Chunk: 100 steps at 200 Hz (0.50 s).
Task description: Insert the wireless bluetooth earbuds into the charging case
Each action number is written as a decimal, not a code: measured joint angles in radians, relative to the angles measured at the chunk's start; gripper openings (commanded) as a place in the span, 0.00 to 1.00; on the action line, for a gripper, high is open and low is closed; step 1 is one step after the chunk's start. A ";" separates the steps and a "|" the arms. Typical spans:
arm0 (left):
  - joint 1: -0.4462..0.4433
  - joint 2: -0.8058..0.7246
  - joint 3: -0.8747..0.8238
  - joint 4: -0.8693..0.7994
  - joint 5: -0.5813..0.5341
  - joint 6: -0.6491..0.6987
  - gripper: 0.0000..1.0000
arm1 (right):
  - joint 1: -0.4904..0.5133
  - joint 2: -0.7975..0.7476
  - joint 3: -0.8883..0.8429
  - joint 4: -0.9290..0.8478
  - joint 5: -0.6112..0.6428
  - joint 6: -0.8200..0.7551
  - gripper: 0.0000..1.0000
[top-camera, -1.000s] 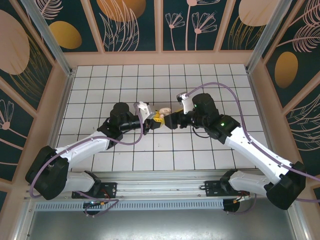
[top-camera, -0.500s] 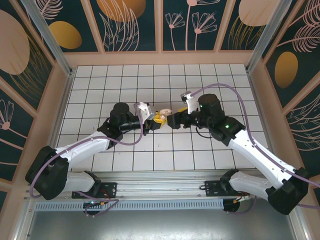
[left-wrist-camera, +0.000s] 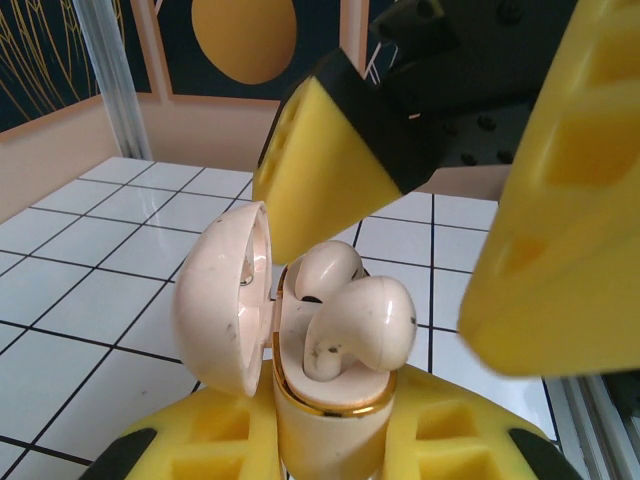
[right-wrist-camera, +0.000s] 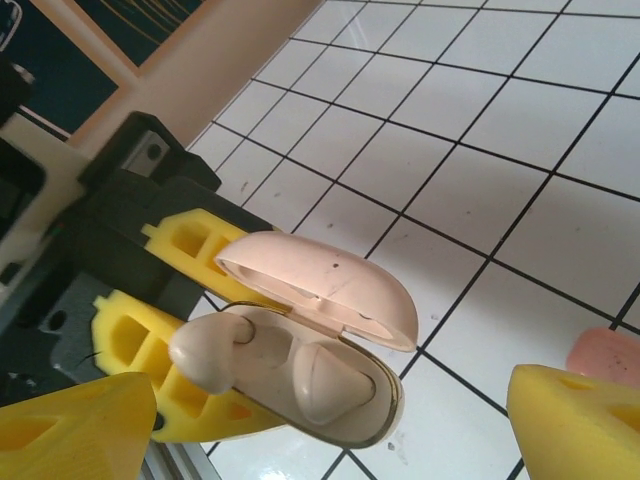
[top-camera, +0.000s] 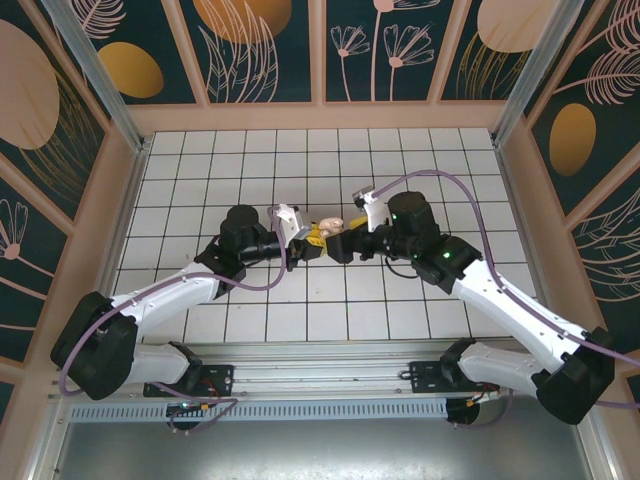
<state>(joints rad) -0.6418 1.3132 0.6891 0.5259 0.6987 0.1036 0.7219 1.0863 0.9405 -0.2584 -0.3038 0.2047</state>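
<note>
Left gripper point(top-camera: 302, 245) is clenched on the open case point(right-wrist-camera: 345, 405) at mid-frame. Both earbuds point(left-wrist-camera: 362, 315) lie inside, one sitting proud. Right gripper point(top-camera: 342, 241), released, straddles it; a finger could knock that earbud out.

Robot test booth, white tiled floor point(top-camera: 200, 170), leaf-patterned wall panels point(top-camera: 395, 50)

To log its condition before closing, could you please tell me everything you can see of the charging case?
The charging case is a small, rounded, glossy pale-pink shell, plastic by its look, with a few dark specks. Its hinged lid stands open; a gold rim edges the base. Two earbuds lie inside, one standing proud of its socket. The left tool clamps the base between yellow pads, over the tiled table; the open right tool flanks it, contact unclear.
</note>
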 measured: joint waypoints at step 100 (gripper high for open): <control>0.001 0.000 0.000 -0.006 -0.004 -0.003 0.11 | -0.024 0.002 0.002 -0.016 0.029 -0.017 0.88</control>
<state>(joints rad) -0.6411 1.3132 0.6891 0.5198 0.6945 0.1005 0.6983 1.0882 0.9424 -0.2741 -0.2745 0.1879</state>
